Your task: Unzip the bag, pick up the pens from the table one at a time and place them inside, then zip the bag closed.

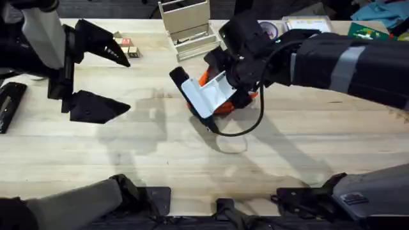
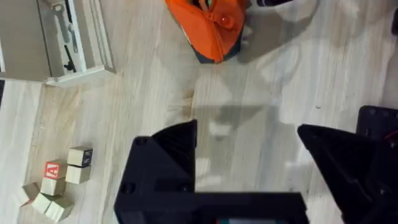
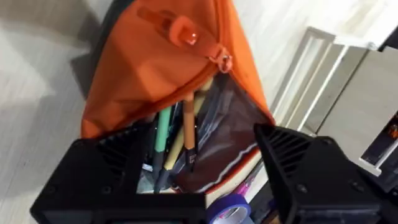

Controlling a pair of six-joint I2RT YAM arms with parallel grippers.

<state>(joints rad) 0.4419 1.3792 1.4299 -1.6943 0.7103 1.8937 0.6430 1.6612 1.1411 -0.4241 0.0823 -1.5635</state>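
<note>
Right gripper [image 3: 205, 180] close over bag's open mouth, fingers spread wide, holding nothing. Surface [image 1: 128, 153] light wood. Bag [image 3: 168, 81] orange, lying mid-surface just in front of white organizer [image 1: 188, 25]; zipper partly open, pull [image 3: 221, 61] at end of gap. 3 pens inside bag: green pen [image 3: 161, 134], yellow pen, orange pen [image 3: 188, 127]. Left gripper [image 1: 102, 76] well left of bag, wide apart, empty. Letter blocks [image 2: 59, 180] left of organizer.

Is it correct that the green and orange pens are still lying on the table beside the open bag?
No. The right wrist view shows the green pen and the orange pen already inside the open bag, not on the table.
</note>
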